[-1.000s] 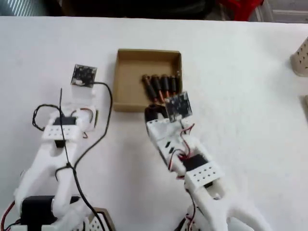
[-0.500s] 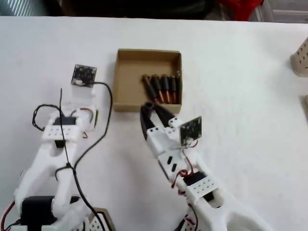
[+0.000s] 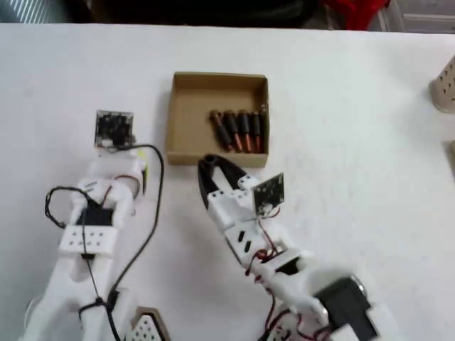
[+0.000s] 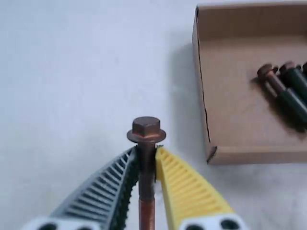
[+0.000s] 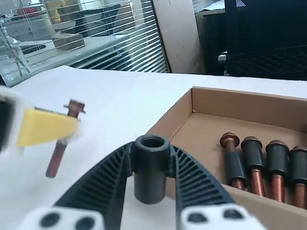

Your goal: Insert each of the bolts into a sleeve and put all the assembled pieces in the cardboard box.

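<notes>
On the white worktop (image 3: 355, 142), the cardboard box (image 3: 186, 114) holds four assembled pieces (image 3: 240, 131). My left claw (image 4: 146, 149) grips one bolt (image 4: 146, 132), my right claw (image 5: 151, 149) one sleeve (image 5: 152, 167). The right wrist view adds blinds (image 5: 96, 33) behind.

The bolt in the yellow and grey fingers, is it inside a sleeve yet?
No, the bolt is bare between the left arm's fingers, and the empty sleeve sits in the right arm's fingers.

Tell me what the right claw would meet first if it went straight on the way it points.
Most likely the near wall of the cardboard box, just ahead of the right claw and the sleeve it holds. Height is unclear, so it might clear the rim instead.
</notes>
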`<move>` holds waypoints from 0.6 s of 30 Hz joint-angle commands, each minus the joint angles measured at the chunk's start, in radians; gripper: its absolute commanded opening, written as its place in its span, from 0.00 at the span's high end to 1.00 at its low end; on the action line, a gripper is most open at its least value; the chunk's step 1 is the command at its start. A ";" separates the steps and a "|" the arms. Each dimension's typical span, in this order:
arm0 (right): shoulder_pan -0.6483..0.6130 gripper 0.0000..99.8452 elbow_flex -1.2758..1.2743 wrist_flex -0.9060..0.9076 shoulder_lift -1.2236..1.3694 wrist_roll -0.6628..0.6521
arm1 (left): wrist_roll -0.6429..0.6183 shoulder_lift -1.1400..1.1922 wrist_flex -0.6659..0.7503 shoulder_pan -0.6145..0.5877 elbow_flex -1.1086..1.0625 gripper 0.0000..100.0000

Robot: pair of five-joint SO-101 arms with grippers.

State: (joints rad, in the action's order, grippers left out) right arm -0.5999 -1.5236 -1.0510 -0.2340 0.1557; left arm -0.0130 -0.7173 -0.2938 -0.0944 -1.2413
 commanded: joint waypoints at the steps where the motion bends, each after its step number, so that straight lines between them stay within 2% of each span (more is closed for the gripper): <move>1: -0.054 0.98 0.029 -0.219 0.177 0.003 | -0.014 -0.084 0.169 0.018 -0.017 0.98; 6: -0.148 0.98 0.025 -0.311 0.286 0.002 | -0.029 -0.085 0.350 0.094 -0.025 0.98; 10: -0.154 0.98 0.029 -0.335 0.321 0.002 | -0.163 -0.090 0.457 0.177 -0.040 0.98; 12: -0.153 0.98 0.029 -0.352 0.331 0.000 | -0.201 -0.091 0.554 0.206 -0.089 0.98; 16: -0.153 0.98 0.031 -0.360 0.337 0.000 | -0.161 -0.091 0.807 0.252 -0.232 0.98; 18: -0.153 0.98 0.031 -0.360 0.337 0.000 | -0.180 -0.091 0.844 0.265 -0.259 0.98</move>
State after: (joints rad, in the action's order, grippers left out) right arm -0.7472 -1.5190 -1.3825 0.1066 0.1557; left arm -0.1864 -0.7679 0.3874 0.1373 -1.4607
